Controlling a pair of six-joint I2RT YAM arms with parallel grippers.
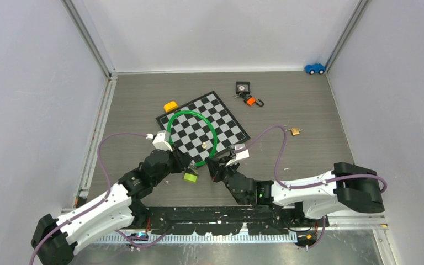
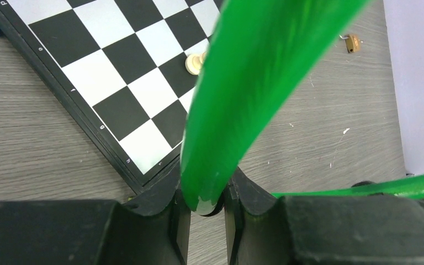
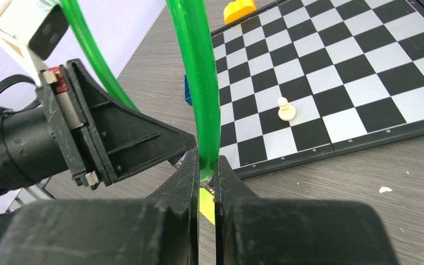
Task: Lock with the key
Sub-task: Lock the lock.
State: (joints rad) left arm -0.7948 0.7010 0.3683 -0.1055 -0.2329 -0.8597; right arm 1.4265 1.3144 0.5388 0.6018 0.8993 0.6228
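Green cable loop (image 2: pixel 243 83) arches over the chessboard (image 1: pixel 221 110) toward the table's (image 1: pixel 309 105) near edge. Left tool (image 2: pixel 207 207) is clamped on one stretch of it; right tool (image 3: pixel 205 171) is clamped on another.

A white pawn (image 1: pixel 204 144) stands on the chessboard (image 1: pixel 226 118), a yellow block (image 1: pixel 170 106) just beside its left corner, a blue toy car (image 1: pixel 314 68) well beyond.

Left arm (image 1: pixel 102 207) and right arm (image 1: pixel 309 193) were angled inward, wrists low, hands set close together.
The left hand (image 2: pixel 205 193) and right hand (image 3: pixel 205 168) were each closed tight on the green cable (image 1: pixel 190 112).
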